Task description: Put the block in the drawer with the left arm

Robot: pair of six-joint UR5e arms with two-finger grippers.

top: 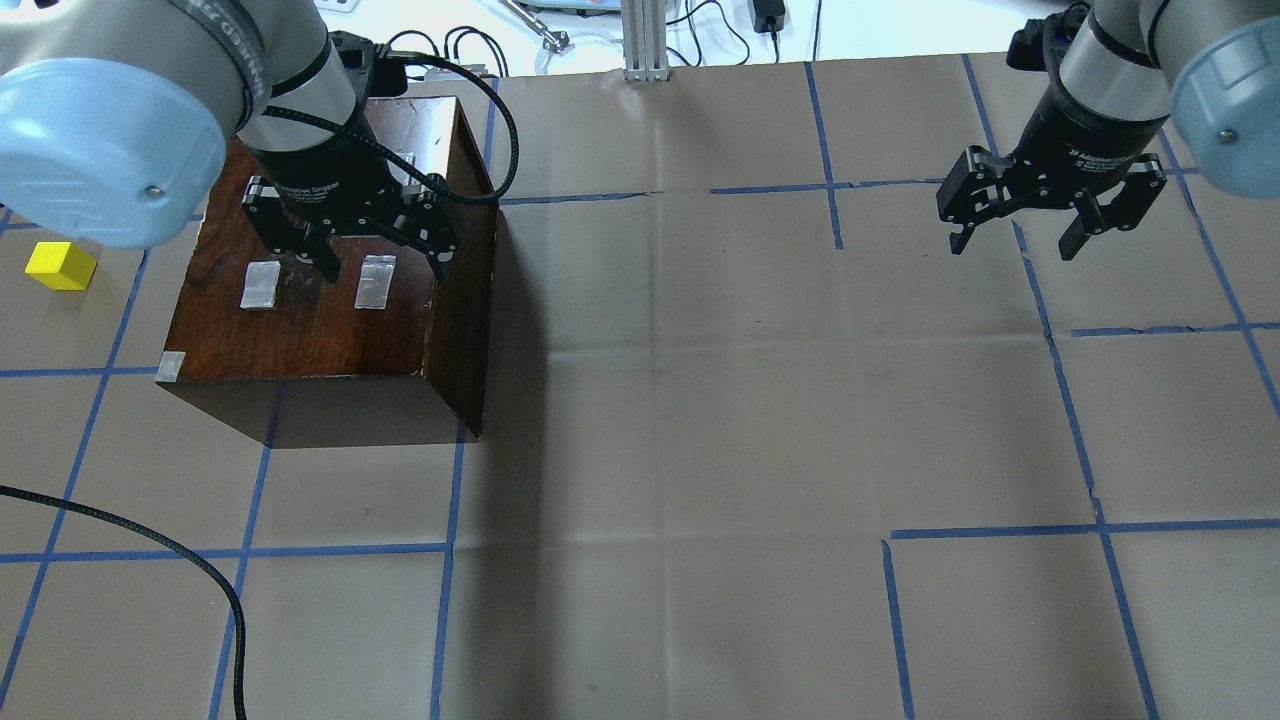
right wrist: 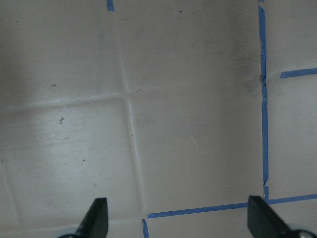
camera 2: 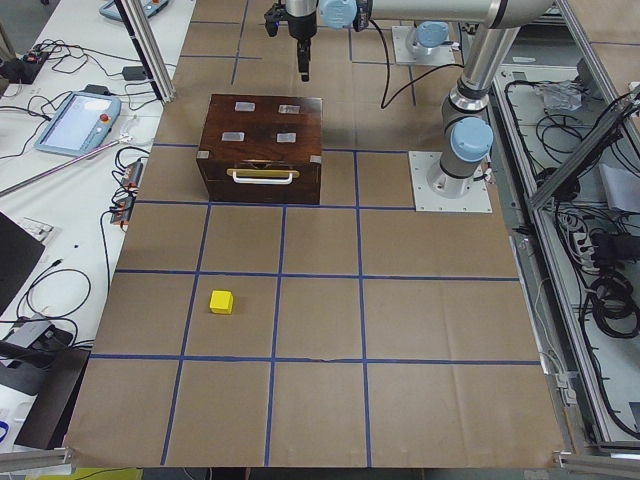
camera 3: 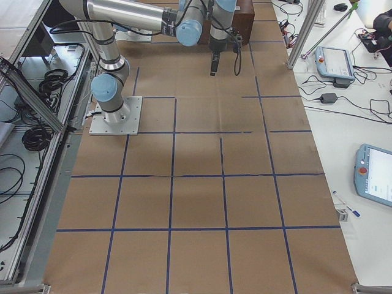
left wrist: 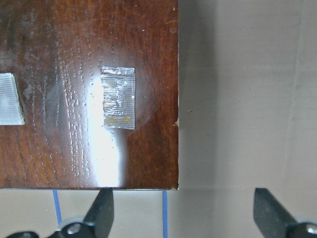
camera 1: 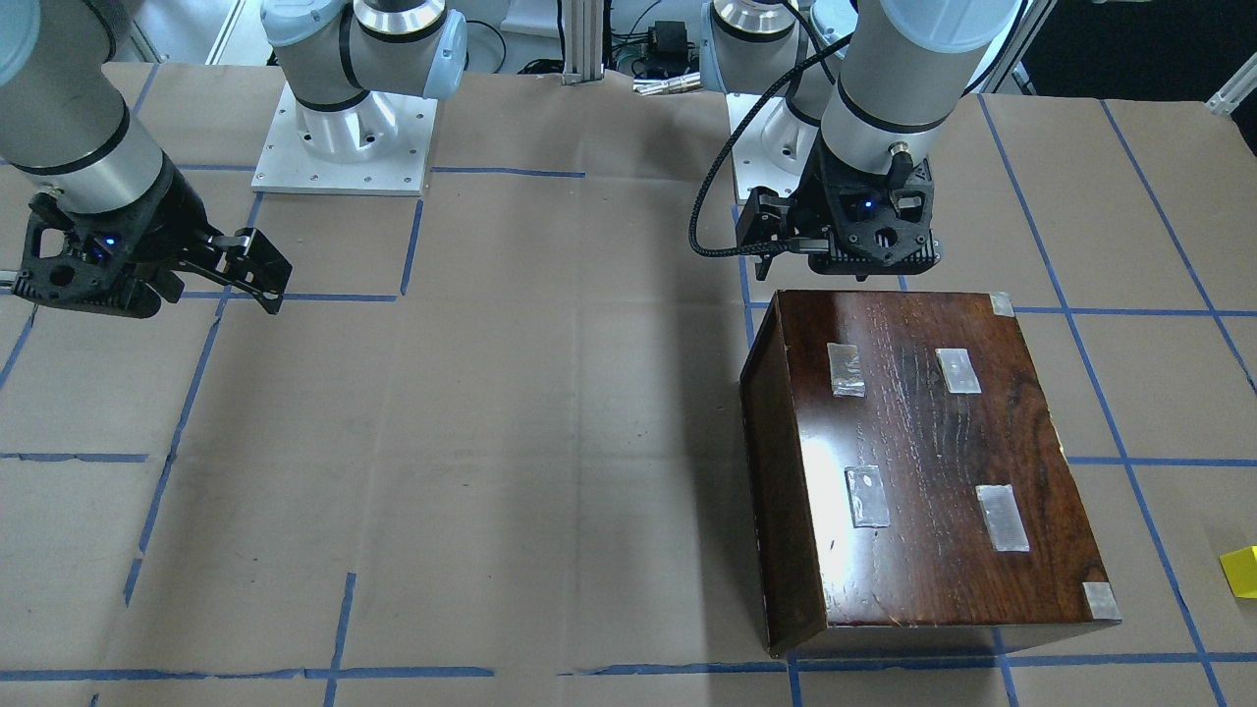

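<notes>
The yellow block lies on the table paper to the left of the dark-brown cabinet; it also shows in the front-facing view and the exterior left view. The drawer front is shut flush in the cabinet's face. My left gripper is open and empty, hovering over the cabinet top near its right edge; the wrist view shows its fingertips wide apart above the cabinet corner. My right gripper is open and empty above bare paper at the far right.
The table is covered in brown paper with a blue tape grid. Several silver tape patches are stuck on the cabinet top. A loose black cable trails over the table's near left. The arm bases stand at the robot's side.
</notes>
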